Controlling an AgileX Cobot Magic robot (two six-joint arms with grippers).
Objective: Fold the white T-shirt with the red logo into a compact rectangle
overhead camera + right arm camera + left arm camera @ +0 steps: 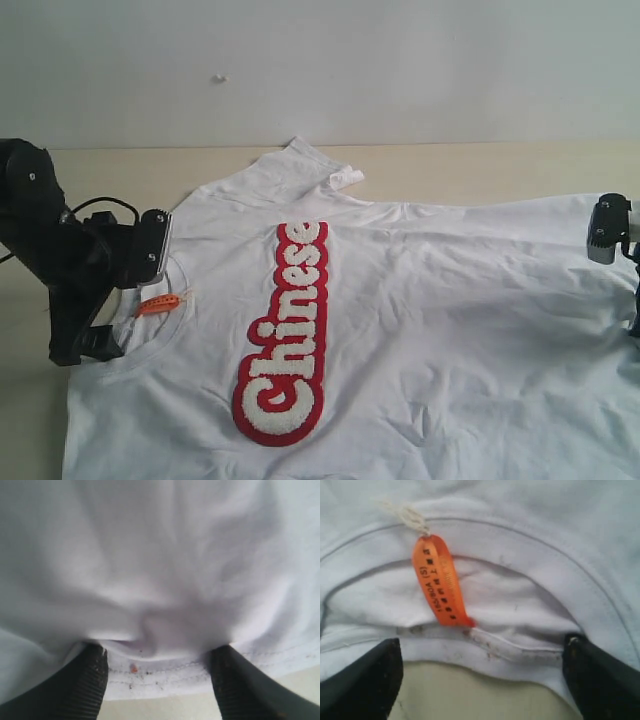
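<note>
The white T-shirt (420, 300) lies flat, front up, with its collar to the left and its hem to the right. The red logo (290, 330) runs along the chest. An orange tag (158, 304) hangs inside the collar, and the left wrist view shows this tag (440, 582) close up. My left gripper (108, 322) is open at the collar; the fingers (365, 680) stand wide apart on either side of the collar's rim (520, 650). My right gripper (632, 300) is open at the hem, and the stitched hem (165, 675) lies between its ribbed fingers (80, 690).
The shirt covers most of a pale wooden table (480, 170) that ends at a white wall (400, 60). The far sleeve (300, 165) points toward the wall, its edge curled over. The near part of the shirt runs out of the exterior view.
</note>
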